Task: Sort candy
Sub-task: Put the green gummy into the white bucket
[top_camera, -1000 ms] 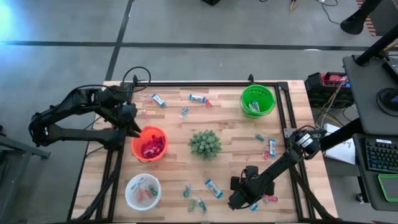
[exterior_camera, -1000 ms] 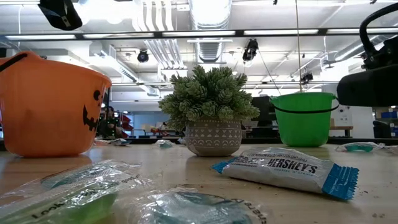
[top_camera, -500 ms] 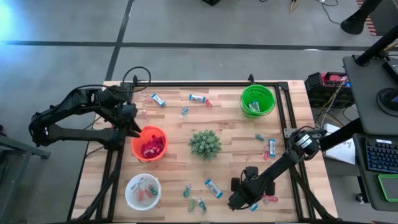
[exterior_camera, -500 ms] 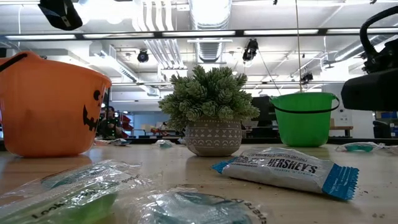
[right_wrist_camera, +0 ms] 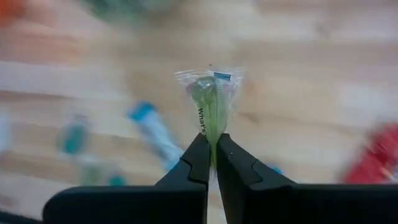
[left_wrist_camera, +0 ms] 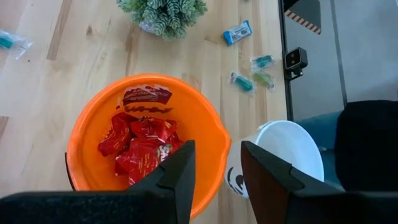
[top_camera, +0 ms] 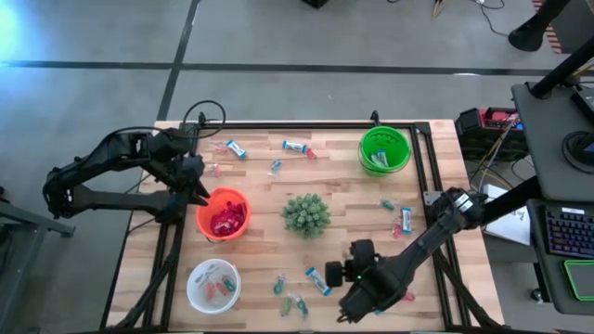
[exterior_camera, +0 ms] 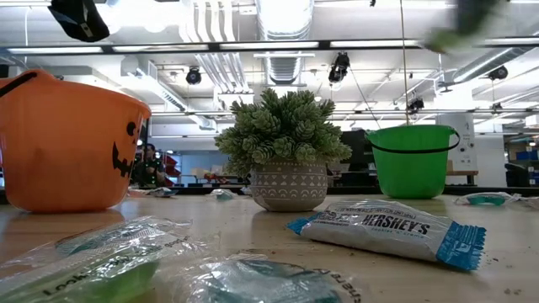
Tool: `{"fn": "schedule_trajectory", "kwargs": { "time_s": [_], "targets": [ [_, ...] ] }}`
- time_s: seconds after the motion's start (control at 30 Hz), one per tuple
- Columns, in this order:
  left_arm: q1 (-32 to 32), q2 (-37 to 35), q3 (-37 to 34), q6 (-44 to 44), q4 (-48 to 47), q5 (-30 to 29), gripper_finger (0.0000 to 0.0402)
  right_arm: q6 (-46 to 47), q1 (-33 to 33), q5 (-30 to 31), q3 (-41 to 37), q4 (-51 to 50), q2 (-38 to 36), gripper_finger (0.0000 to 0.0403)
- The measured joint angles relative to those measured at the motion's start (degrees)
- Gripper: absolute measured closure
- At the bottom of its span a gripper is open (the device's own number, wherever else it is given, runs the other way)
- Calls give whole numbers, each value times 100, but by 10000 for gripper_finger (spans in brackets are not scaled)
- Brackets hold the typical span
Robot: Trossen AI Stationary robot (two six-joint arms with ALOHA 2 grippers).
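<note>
Right gripper [right_wrist_camera: 212,163] pinches green candy [right_wrist_camera: 212,102] by wrapper edge near table's front edge; thin hold could slip mid-swing. Left gripper [left_wrist_camera: 214,180] half-open, empty, above orange bowl [left_wrist_camera: 208,124].

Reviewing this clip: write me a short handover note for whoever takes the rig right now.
Right gripper: shut on a green candy, lifted over the table's near side.
Left gripper: open, empty, above the orange bowl.
Done: red packets in the orange bowl; some pieces in the white bowl and green bowl.
Left: drop the held candy in its bowl; gather the loose blue bars and small candies on the table around the plant.
</note>
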Motion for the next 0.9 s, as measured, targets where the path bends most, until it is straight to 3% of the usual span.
{"fn": "schedule_trajectory", "kwargs": {
  "time_s": [0.13,0.37,0.57,0.9],
  "targets": [
    [-2,5,0,8,215,-4,290,-730,-140,782,466,-26,0,394],
    [0,128,0,-433,1420,125,290,-2096,-441,1476,1043,3,0,394],
    [-1,471,-1,-962,2516,765,290,-3196,-706,1536,1450,84,0,394],
    [-2,1356,-2,-1601,4463,2366,282,-5226,-1192,1582,2321,463,0,394]
  ]
}}
